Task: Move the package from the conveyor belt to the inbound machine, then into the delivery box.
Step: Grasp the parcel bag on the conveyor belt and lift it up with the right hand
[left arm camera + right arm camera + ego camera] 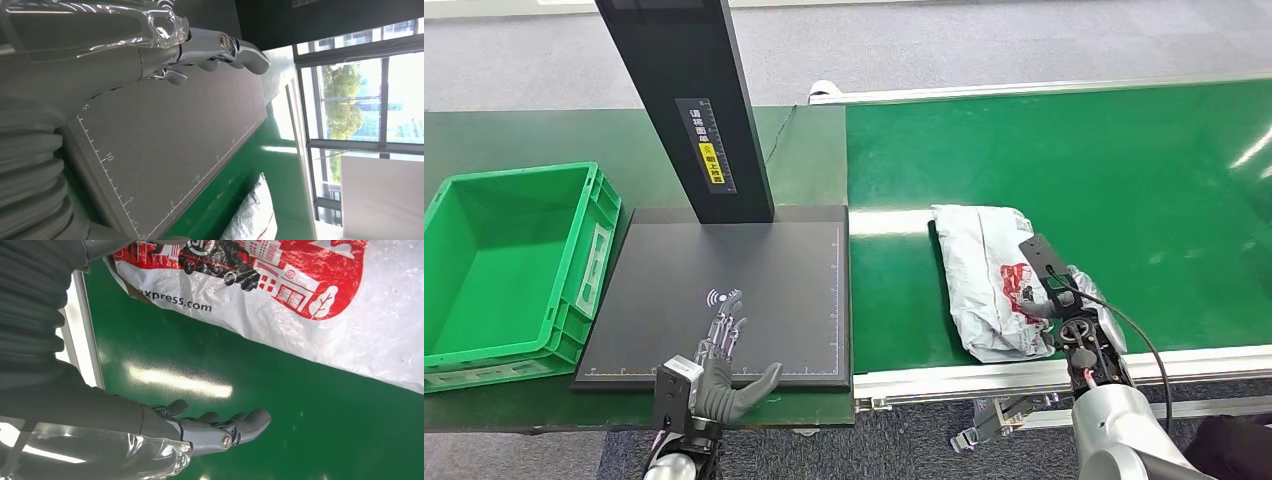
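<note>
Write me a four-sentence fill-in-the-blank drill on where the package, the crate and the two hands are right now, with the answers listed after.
1. The white package lies on the ____ conveyor belt.
2. The left hand holds nothing and hovers over the dark ____ of the inbound machine.
3. The green crate beside the machine has ____ in it.
4. The right hand is at the package's ____ end, its fingers holding nothing.

Missing words: green; platform; nothing; near
</note>
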You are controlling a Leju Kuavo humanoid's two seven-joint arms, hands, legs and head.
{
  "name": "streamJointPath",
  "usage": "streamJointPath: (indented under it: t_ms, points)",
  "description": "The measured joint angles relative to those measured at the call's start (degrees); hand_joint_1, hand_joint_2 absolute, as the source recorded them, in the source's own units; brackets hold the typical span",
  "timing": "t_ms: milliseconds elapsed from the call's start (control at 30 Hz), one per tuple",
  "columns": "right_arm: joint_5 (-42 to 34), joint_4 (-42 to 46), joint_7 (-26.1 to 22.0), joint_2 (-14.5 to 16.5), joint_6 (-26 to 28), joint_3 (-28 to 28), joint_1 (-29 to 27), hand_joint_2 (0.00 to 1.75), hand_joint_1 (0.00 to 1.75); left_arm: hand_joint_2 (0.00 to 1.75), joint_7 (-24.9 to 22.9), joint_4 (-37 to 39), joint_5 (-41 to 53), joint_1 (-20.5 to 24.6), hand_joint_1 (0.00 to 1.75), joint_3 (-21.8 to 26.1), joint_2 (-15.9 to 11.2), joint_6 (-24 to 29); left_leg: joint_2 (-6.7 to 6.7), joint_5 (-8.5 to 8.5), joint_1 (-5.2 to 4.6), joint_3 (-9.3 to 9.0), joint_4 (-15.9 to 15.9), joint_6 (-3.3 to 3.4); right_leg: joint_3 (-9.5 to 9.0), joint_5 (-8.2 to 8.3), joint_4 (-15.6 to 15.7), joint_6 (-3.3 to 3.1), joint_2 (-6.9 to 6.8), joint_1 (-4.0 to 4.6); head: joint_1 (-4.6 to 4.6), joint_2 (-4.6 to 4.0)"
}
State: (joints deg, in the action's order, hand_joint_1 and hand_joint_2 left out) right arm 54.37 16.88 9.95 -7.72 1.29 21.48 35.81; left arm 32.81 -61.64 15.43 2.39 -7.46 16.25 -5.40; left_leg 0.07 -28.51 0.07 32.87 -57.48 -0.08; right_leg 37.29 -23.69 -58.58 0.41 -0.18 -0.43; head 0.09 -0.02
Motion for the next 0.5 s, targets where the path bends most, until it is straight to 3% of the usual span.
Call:
streamJointPath:
  t_ms: [333,500]
  points:
    - [0.7,0.0,-1.6,0.2,0.4,0.3,-0.8,1.75,0.0,1.75,0.0,0.8,0.0,0.2,0.0,-0.1,0.0,0.0,0.0,0.0,0.0,0.01,0.0,0.0,0.0,0.0,0.0,0.0,0.0,0.0,0.01,-0.01]
    - [-0.6,0.0,-9.4,0.7,4.2,2.0,-0.8,1.75,0.0,1.75,0.0,1.0,0.0,0.2,0.0,-0.1,0.0,0.3,0.0,0.0,0.0,0.01,0.0,0.0,-0.01,0.0,0.0,0.0,0.0,0.0,0.01,0.01]
